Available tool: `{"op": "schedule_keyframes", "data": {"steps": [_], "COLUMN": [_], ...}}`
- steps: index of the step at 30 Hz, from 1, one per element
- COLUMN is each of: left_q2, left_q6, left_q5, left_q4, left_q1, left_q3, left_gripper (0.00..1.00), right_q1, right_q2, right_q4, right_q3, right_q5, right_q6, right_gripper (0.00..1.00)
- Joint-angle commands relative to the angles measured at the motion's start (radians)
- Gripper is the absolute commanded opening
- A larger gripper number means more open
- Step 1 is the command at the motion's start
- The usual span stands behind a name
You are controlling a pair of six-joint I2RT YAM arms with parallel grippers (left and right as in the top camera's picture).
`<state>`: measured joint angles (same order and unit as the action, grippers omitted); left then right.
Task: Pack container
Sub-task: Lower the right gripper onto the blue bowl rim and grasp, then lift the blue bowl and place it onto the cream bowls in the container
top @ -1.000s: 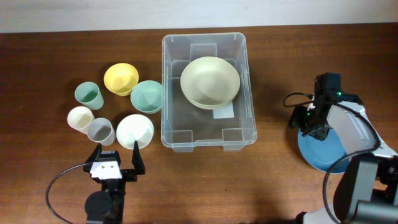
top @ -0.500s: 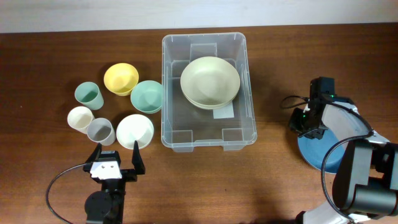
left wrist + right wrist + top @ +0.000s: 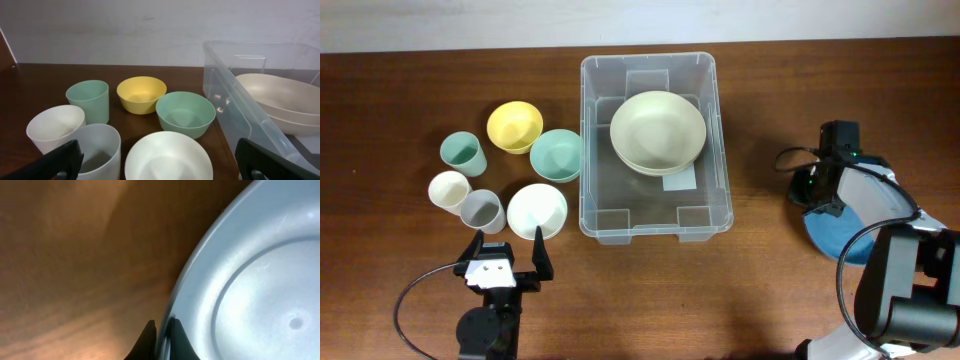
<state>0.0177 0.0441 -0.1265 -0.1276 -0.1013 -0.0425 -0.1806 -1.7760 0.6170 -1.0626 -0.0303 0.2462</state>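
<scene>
Container (image 3: 648, 57) sits mid-table (image 3: 760, 300), open side up, with two stacked cream bowls (image 3: 658, 130) in its far half and the near half of the floor bare. I judge it light, thin-walled clear plastic: the walls will likely flex and feel slick, and it may skate on the wood if bumped. If it ever needs steadying, take it at the rolled rim on a long side, not mid-wall. Better not to lift it at all, just drop items in from above. Right gripper (image 3: 161, 330) is to the right of the container, well apart from it, jaws pinched tight on the edge of the blue plate (image 3: 250, 280). That plate looks stiff, light and glossy, so a rim pinch could slip or let it swing. Keep it level and clear the container rim before lowering. Left gripper (image 3: 506, 248) hangs at the container's near-left, jaws spread wide, nothing in them. To the container's left stand the yellow bowl (image 3: 514, 125), green bowl (image 3: 556, 153), white bowl (image 3: 536, 209) and three cups (image 3: 462, 152), none packed yet.
</scene>
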Motion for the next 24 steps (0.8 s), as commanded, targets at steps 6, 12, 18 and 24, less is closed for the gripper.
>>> {"op": "schedule_keyframes", "data": {"steps": [6,12,18,24], "left_q2": [0.000,0.000,0.000,0.000], "left_q6": [-0.019,-0.019,-0.019,-0.019], "left_q5": [0.011,0.011,0.011,0.011], "left_q4": [0.003,0.003,0.003,0.003], "left_q1": [0.006,0.006,0.006,0.006], "left_q3": [0.009,0.009,0.009,0.009], "left_gripper": [1.00,1.00,0.99,0.99], "right_q1": [0.006,0.006,0.008,0.049], "right_q2": [-0.011,-0.011,-0.011,-0.011], "right_q4": [-0.210,-0.337,-0.375,-0.376], "right_q3": [-0.004,-0.032,-0.058,-0.090], "right_q5": [0.087,0.103,0.117,0.132], "right_q6": [-0.191,-0.286,-0.426,-0.552], "right_gripper": [0.04,0.04,0.04,0.04]}}
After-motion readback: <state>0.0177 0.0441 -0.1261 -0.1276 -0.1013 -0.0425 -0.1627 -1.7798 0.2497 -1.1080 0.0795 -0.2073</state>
